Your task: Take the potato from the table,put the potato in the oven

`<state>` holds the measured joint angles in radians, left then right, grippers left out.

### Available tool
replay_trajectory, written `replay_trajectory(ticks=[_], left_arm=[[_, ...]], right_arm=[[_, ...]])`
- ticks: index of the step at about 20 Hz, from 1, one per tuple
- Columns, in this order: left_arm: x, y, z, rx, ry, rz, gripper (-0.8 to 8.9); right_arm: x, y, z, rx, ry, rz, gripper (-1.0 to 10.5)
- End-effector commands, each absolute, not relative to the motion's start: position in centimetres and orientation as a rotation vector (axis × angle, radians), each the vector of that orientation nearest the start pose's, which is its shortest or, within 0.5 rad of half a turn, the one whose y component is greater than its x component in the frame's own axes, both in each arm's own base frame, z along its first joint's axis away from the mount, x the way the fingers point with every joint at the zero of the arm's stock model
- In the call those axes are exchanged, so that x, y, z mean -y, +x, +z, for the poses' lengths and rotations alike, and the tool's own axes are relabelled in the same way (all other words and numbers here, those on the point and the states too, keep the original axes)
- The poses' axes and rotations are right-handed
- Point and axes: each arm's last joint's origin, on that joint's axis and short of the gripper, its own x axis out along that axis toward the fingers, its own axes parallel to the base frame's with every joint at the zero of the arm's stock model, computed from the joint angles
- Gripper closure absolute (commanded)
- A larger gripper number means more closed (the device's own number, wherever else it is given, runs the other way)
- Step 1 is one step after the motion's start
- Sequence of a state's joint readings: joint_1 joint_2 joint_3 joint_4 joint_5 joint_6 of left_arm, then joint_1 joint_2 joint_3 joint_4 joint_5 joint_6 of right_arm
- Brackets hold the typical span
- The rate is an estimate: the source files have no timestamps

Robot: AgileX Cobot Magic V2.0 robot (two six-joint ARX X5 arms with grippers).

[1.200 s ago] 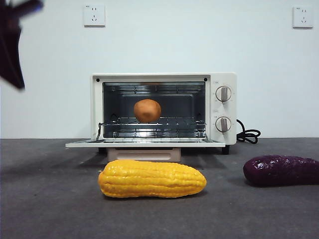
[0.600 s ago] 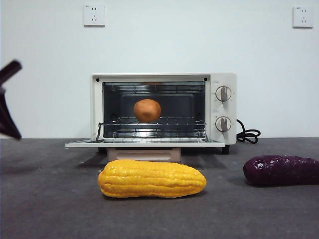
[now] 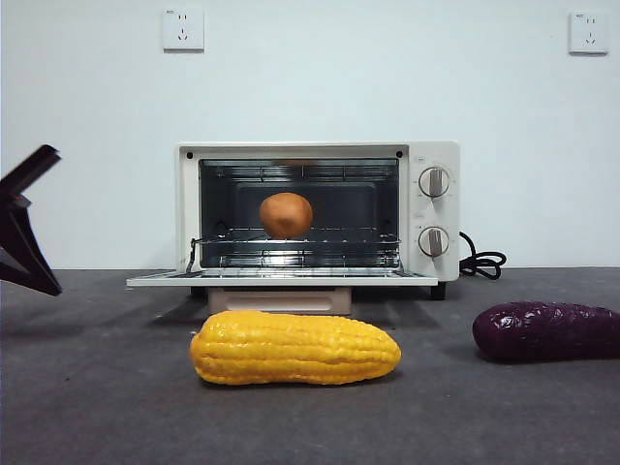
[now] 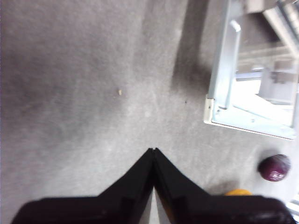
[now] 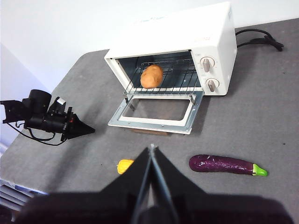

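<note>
Potato (image 3: 286, 214), a small rounded brown-orange lump with matte skin, sat on the wire rack (image 3: 300, 237) inside the cream-white boxy toaster oven (image 3: 318, 215), left of the two round knobs (image 3: 434, 182). The oven's glass door (image 3: 281, 279) lay folded down flat towards the near side, level over the flat dark grey matte table (image 3: 97, 397).

My left pincer (image 4: 153, 151) hung low over bare table at the far left of the scene, well apart from the oven, its two black jaws pressed tip to tip with nothing between them. My right pincer (image 5: 152, 148) was high above the near side of the table, looking down on everything, its jaws also closed together and empty.

Near the oven's open door a long yellow corn cob (image 3: 295, 348) lay on its side. To its right, against the right edge of the front view, lay a dark purple oblong vegetable (image 3: 545, 331). A black cord (image 3: 481, 262) curled on the table just right of the oven.
</note>
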<state>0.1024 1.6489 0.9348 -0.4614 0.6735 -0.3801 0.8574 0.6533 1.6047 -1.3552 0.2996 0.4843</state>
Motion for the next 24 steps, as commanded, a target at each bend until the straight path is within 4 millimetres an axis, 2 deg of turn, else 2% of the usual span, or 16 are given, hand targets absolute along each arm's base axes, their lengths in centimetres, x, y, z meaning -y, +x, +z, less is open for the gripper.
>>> replay_trajectory(ticks=[1, 11, 16, 24], left_arm=[[-0.4, 30.3, 16.7, -1.199, -0.782, -0.272, 8.2], [2.9, 31.0, 17.0, -1.177, -0.774, -0.258, 8.2], [3.3, 31.2, 17.0, -1.164, -0.788, -0.239, 8.2], [3.5, 31.8, 15.9, -1.192, -0.81, -0.225, 8.2]], right_arm=[[1.3, 0.0, 45.9, -0.481, 0.241, 0.442, 9.5], [1.3, 0.0, 45.9, -0.481, 0.24, 0.443, 9.5], [1.3, 0.0, 45.9, -0.481, 0.24, 0.443, 9.5], [1.3, 0.0, 45.9, -0.481, 0.241, 0.442, 9.5]])
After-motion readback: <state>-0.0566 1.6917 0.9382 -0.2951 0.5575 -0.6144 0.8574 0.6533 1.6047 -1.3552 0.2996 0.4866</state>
